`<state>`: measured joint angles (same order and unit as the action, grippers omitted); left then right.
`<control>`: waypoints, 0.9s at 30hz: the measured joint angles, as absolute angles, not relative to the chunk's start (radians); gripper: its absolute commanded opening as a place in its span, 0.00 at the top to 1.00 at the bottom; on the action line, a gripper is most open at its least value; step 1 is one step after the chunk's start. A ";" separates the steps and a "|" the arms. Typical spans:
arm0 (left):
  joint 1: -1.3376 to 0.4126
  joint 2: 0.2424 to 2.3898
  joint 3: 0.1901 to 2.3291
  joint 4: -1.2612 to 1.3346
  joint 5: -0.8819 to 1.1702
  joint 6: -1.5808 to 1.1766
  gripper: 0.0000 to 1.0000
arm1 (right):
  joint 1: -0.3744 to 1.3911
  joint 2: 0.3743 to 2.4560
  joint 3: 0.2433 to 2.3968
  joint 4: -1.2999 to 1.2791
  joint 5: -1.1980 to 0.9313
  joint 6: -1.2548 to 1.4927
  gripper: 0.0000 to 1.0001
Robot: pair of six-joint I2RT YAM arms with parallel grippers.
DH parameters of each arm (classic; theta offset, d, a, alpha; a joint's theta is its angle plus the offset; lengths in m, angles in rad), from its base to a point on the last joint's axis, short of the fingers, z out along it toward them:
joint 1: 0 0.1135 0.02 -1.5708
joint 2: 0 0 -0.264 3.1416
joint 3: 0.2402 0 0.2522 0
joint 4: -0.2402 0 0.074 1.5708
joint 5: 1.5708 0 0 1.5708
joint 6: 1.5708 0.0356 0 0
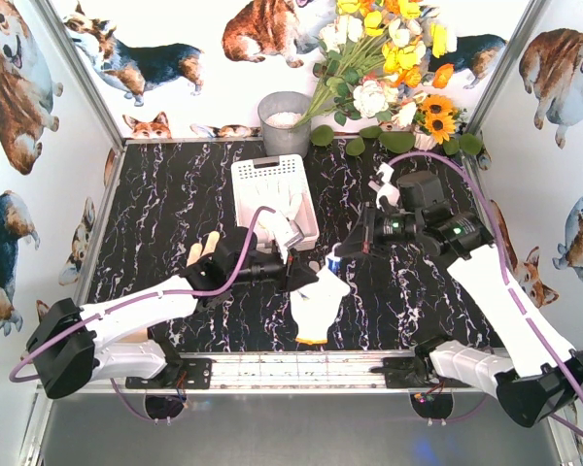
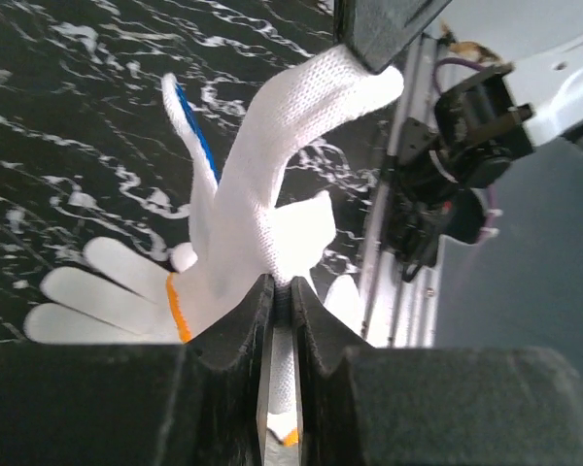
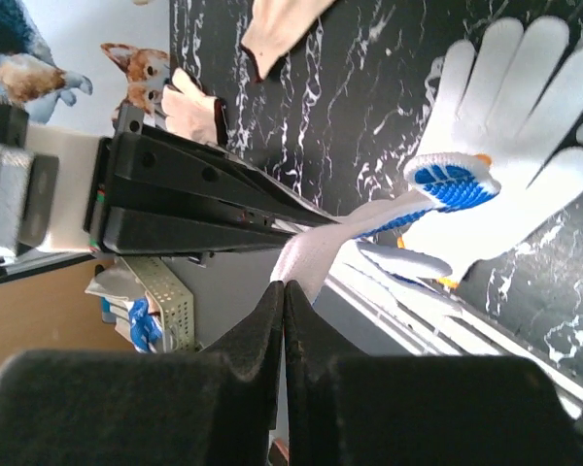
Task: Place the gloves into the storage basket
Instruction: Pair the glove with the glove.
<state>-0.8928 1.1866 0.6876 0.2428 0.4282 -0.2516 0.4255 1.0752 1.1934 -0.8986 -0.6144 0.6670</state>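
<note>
A white glove with a blue-dotted palm [image 2: 291, 146] hangs stretched between both grippers above the table's front middle. My left gripper [image 2: 282, 286] is shut on its lower part, also seen from above [image 1: 297, 262]. My right gripper [image 3: 285, 286] is shut on a fold of the same glove [image 3: 452, 180], coming from the right in the top view [image 1: 336, 256]. A second white glove with an orange cuff [image 1: 317, 303] lies flat on the table under them [image 2: 107, 296] [image 3: 510, 116]. The white storage basket [image 1: 245, 175] stands behind the left gripper with white gloves in it.
Tan gloves [image 1: 204, 250] lie beside the left arm and also show in the right wrist view [image 3: 282, 24]. A round grey bucket [image 1: 284, 121] and a bunch of flowers [image 1: 389, 68] stand at the back wall. The aluminium rail [image 1: 291, 367] runs along the front edge.
</note>
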 measured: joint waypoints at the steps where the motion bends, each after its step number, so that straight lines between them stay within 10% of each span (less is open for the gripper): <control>1: -0.893 1.187 0.688 0.242 0.446 -0.274 0.97 | 0.426 1.066 1.189 -0.910 -0.609 0.667 1.00; 11: -0.894 1.292 0.682 0.327 0.685 -0.601 0.89 | 0.426 0.973 1.051 -0.913 -0.623 0.711 1.00; 20: -0.874 1.388 0.633 0.286 0.619 -0.687 0.48 | 0.431 1.105 0.841 -0.723 -0.525 0.794 1.00; 27: -0.873 1.269 0.598 0.215 0.449 -0.653 0.42 | 0.431 1.259 0.842 -0.568 -0.466 0.802 1.00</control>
<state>-0.8726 1.2694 0.5983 0.2153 0.4488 -0.6529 0.4313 1.2587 0.8417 -0.5682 -0.4664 0.8024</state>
